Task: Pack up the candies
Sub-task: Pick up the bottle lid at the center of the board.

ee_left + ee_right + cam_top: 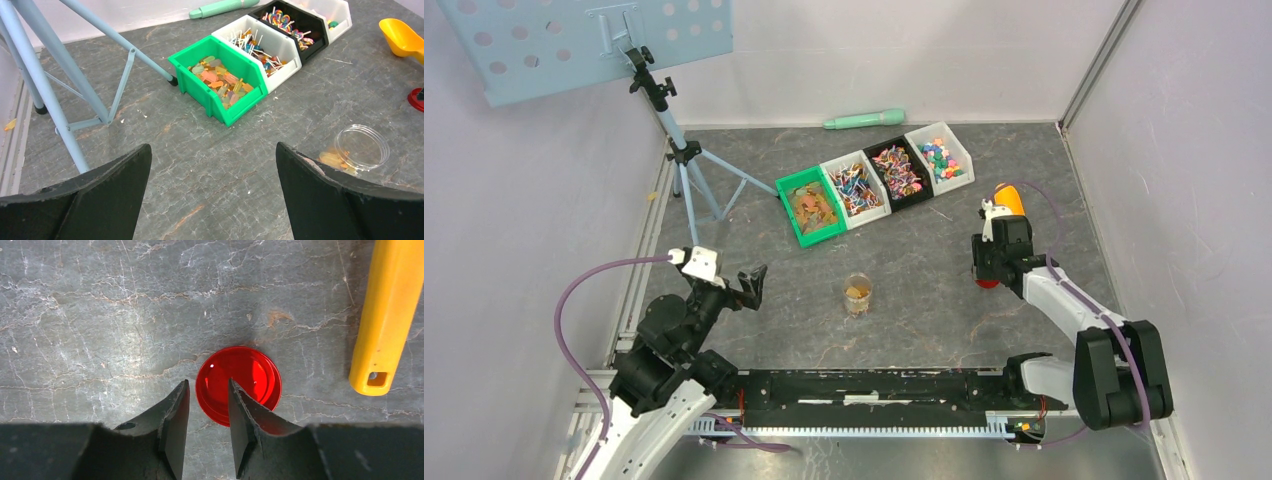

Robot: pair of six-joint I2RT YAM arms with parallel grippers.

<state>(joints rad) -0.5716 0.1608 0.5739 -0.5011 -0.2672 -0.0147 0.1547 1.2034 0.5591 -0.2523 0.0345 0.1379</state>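
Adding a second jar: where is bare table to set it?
Bare: the stretch between the tripod, the green bin and the jar; also between the jar and the red lid. Crowded: the back bin row, and around the lid and yellow scoop.

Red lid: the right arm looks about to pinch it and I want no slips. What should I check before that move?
1. Red lid flat on the table, nothing on it: ok.
2. Right gripper open, lid rim between its fingers: ok.
3. Fingers low enough to grip: cannot tell.
4. Yellow scoop apart from lid and fingers: ok.
5. Jar upright, mouth uncovered, candies inside: ok.
6. Left gripper open, clear of the jar: ok.
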